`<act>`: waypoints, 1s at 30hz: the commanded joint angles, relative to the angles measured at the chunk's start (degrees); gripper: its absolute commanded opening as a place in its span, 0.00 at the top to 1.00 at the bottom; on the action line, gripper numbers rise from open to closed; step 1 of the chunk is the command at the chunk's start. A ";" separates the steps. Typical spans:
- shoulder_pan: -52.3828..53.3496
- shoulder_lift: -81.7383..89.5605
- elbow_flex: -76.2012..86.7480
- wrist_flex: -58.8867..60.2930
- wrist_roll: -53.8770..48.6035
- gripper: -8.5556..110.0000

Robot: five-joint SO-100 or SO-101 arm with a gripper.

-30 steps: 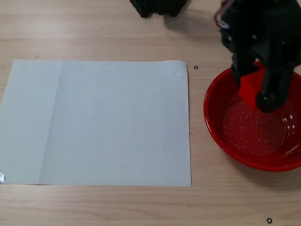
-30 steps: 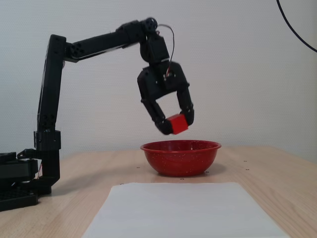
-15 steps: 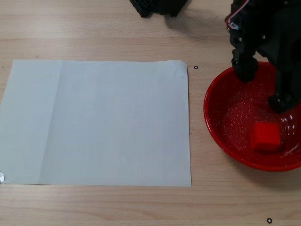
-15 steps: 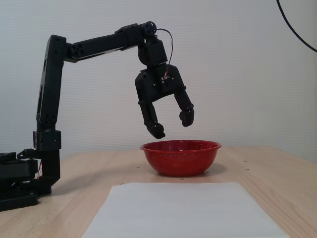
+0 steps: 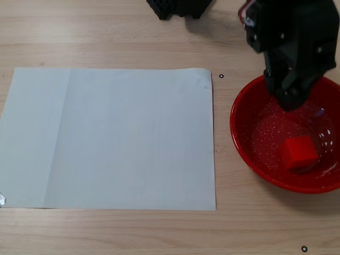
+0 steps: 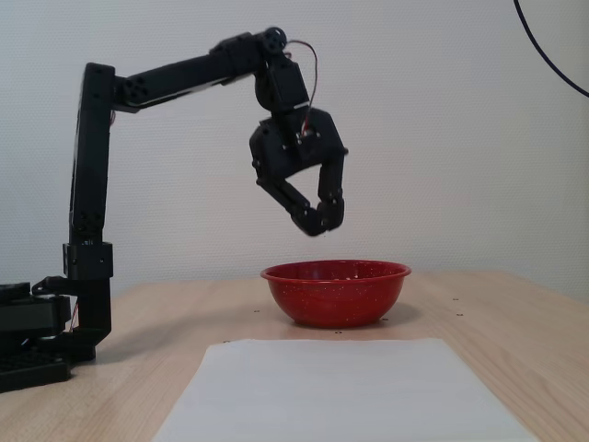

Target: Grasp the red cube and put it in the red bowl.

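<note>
Your pale wooden bench (image 5: 106, 32) carries a large white paper sheet (image 5: 111, 138) beside the glossy round red bowl (image 5: 241, 133), and that sheet could slide if the arm sweeps low. The black jointed arm (image 6: 92, 184) holds its black two-finger hand (image 6: 317, 221) above the bowl's rim, fingers closed together and empty. The small red cube (image 5: 299, 152) lies inside the bowl. Your chief risk, I judge: clipping the rim on retreat would tip the bowl and spill the cube.
</note>
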 commanded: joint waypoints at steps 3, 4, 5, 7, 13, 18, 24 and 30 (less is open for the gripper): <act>-1.85 11.69 -1.49 0.35 -0.26 0.93; -2.20 12.57 -0.70 0.18 -0.18 0.93; -2.64 13.45 0.35 -0.09 0.00 0.93; -3.69 15.56 2.81 -1.05 0.35 0.93; -8.53 22.59 12.30 -5.19 1.67 0.93; -12.92 29.71 22.50 -10.99 3.69 0.93; -16.79 40.25 37.09 -19.07 5.80 0.93; -18.90 52.29 54.14 -28.74 6.06 0.93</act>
